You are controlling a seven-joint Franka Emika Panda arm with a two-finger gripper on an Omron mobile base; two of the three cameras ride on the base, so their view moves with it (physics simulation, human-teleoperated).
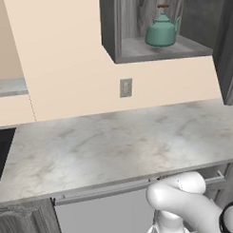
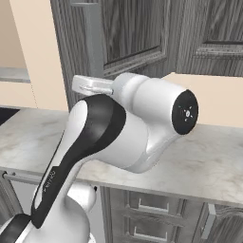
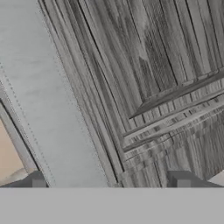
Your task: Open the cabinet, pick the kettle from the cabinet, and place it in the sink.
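Hand view puts you right against the cabinet door (image 3: 166, 87): dark grey woodgrain with the raised-panel moulding running diagonally across the picture, and the door's pale grey handle (image 3: 48, 100) as a broad band on the left. The gripper (image 3: 110, 183) shows as two small dark fingertips (image 3: 38, 181) at the bottom, set well apart with the door's handle between them, so you can read the jaws as spread and clamped on nothing. You cannot tell from this picture whether either tip touches the wood.

In the right base view, the arm (image 2: 118, 128) bulks in the foreground over the front edge of the marble counter (image 2: 213, 166), and its hand reaches up to the swung-open door (image 2: 128, 33) beyond it. Grey floor cabinets (image 2: 152, 209) sit under the counter's front edge.

In the left base view, you look across the bare counter (image 1: 114, 142) to the cream wall with a wall outlet (image 1: 126, 87). Above it hangs the cabinet (image 1: 110, 23), standing open, and the kettle (image 1: 162, 30) stands upright on its grey interior shelf (image 1: 135, 48), towards the right half of the shelf, spout to the right, reddish-brown handle arched above the lid. The open door's edge shows at the far right.
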